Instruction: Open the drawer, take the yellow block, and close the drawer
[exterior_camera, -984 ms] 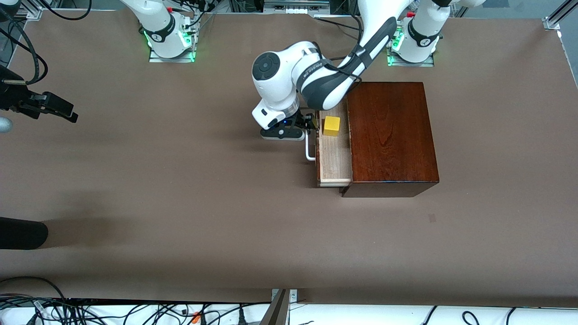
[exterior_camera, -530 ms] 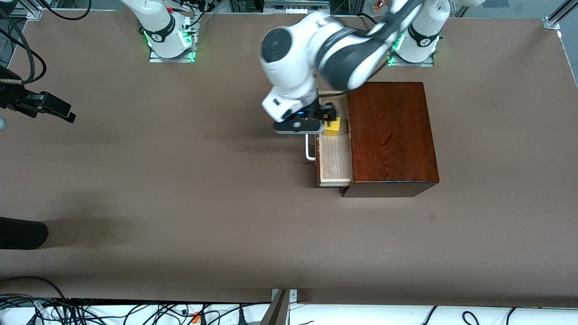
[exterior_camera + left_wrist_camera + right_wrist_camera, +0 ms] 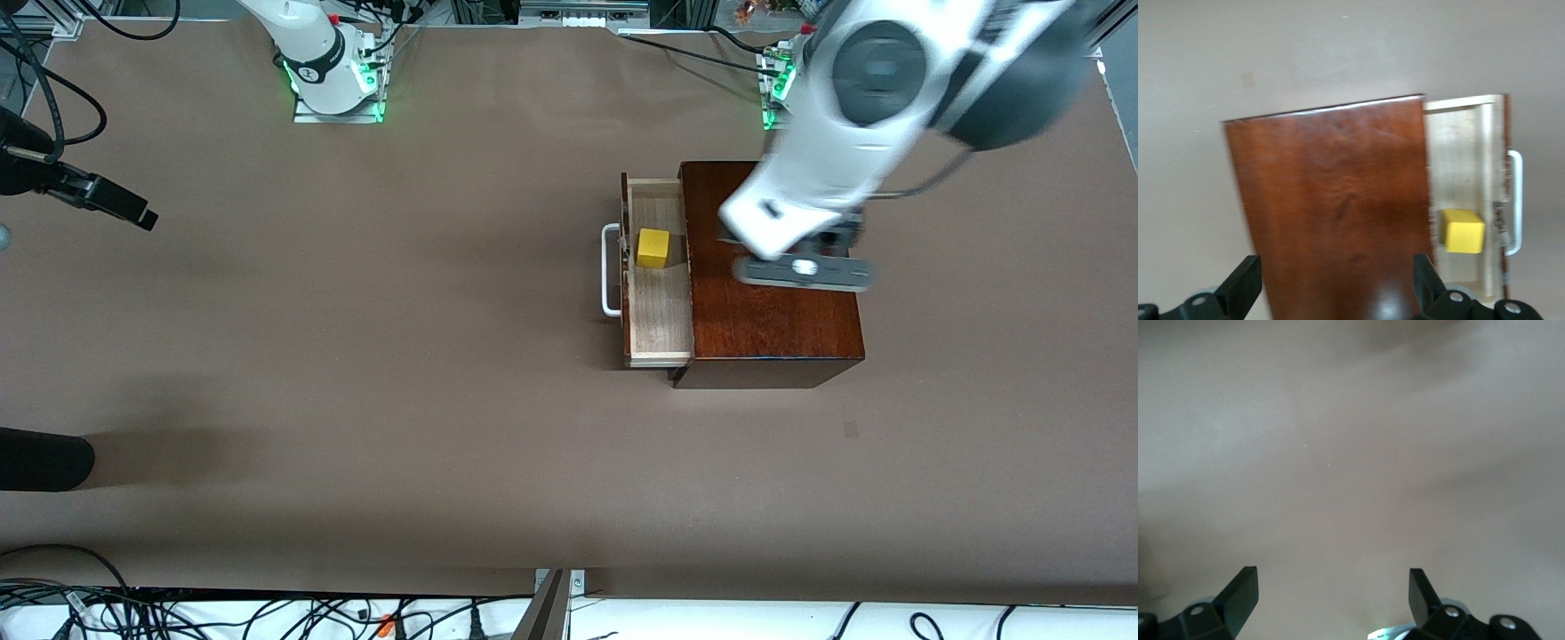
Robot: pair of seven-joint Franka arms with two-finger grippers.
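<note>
The drawer (image 3: 660,311) stands pulled partway out of the dark reddish-brown box (image 3: 769,302), its white handle (image 3: 610,271) toward the right arm's end. The yellow block (image 3: 653,248) lies in the drawer tray. My left gripper (image 3: 800,271) is up in the air over the box top, open and empty. The left wrist view shows its fingers spread (image 3: 1335,280) over the box (image 3: 1331,200), with the drawer (image 3: 1458,153), the block (image 3: 1461,231) and the handle (image 3: 1517,200) beside. My right gripper (image 3: 133,213) waits over the table at the right arm's end, open (image 3: 1331,587) over bare table.
A black rounded object (image 3: 44,458) lies at the table's edge toward the right arm's end. Cables (image 3: 267,613) run along the edge nearest the front camera. Brown tabletop (image 3: 400,356) surrounds the box.
My left gripper has risen from the drawer's handle and front and swung over the box top, uncovering the drawer. The drawer and the block have not moved. The right gripper barely shifted.
</note>
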